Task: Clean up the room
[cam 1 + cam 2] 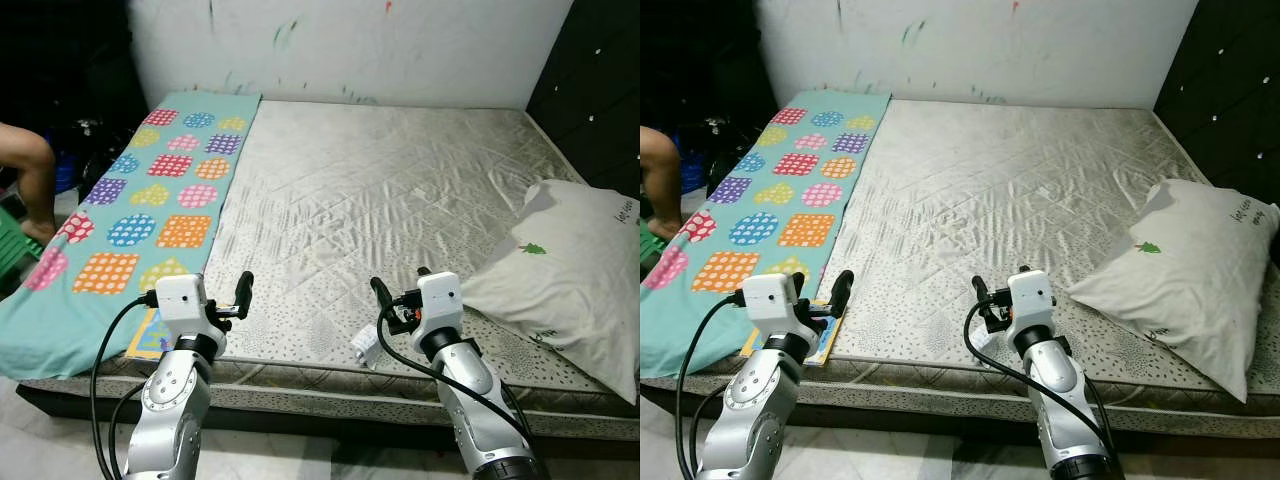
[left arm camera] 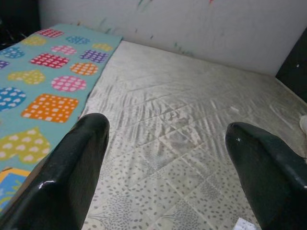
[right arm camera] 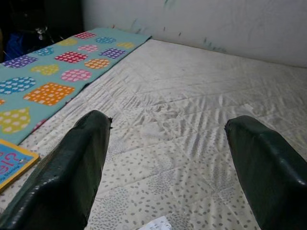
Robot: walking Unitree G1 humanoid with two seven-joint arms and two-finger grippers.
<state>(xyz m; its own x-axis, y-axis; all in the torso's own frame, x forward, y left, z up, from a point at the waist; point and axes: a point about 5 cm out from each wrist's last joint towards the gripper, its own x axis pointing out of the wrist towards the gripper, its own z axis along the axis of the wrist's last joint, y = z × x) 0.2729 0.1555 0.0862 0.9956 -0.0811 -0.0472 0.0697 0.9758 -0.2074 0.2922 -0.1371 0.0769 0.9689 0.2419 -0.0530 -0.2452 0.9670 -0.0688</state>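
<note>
Left pincer (image 1: 243,290): hovering over the front edge of the bed near its front left corner, fingers (image 2: 72,172) standing spread wide, pinching nothing.
Right pincer (image 1: 385,298): hanging over the front edge of the bed around its middle, fingers (image 3: 67,177) spread wide too, with nothing between them.
Paper scrap (image 1: 364,347): a small white piece lying on the bed at the front edge, just beside the right pincer and partly hidden by its wrist; what it is cannot be told.
Book (image 1: 820,345): a thin, colourful book lying flat at the front left corner of the bed, just below the left pincer, its long axis running roughly along the left edge; the arm is covering most of it, and its cover print is too small to read.
Blanket (image 1: 150,200): a teal one with bright dotted shapes, stretching as a long strip along the left edge of the bed from the back wall to the front, its near end hanging over the side.
Pillow (image 1: 570,270): white, with a small green tree print, lying at the right edge of the bed, long axis running slantwise toward the front right corner; its far side is being cut off by the picture's edge.
Bed (image 1: 380,190): a bare, quilted pale mattress, wrinkled in the middle.
Person (image 1: 30,175): only a bent leg showing past the left edge of the bed.
</note>
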